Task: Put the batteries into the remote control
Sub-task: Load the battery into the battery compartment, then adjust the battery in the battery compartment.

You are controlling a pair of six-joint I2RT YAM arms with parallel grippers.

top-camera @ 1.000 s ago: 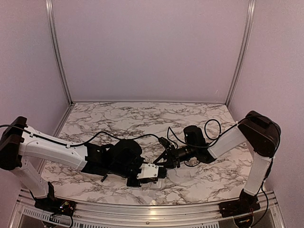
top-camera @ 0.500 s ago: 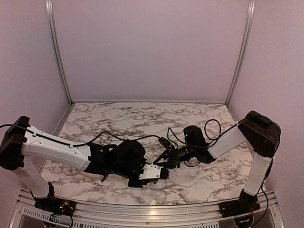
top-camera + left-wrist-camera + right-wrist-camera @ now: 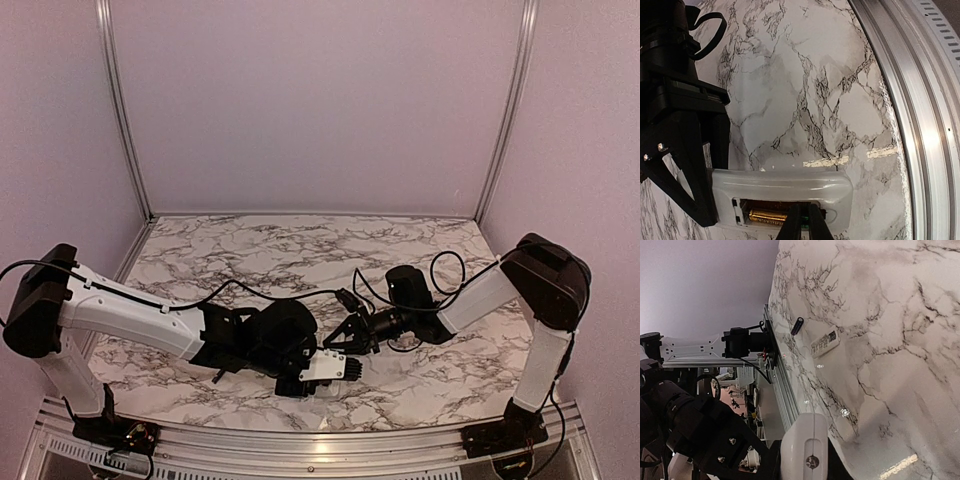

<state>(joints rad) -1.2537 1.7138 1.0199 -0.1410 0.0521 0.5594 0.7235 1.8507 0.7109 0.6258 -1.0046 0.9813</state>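
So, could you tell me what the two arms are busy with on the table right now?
They are loading batteries into a white remote control, which sits near the front edge of the marble table. The left gripper has its fingers pressed together at the open battery compartment, where a golden battery already lies. The right gripper is at the remote's other end. A black battery waits loose on the table beside a small flat white piece.

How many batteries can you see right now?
2. A golden battery sits inside the open slot of the white remote, which the right gripper holds. A dark battery lies loose on the marble table. Others may be hidden.
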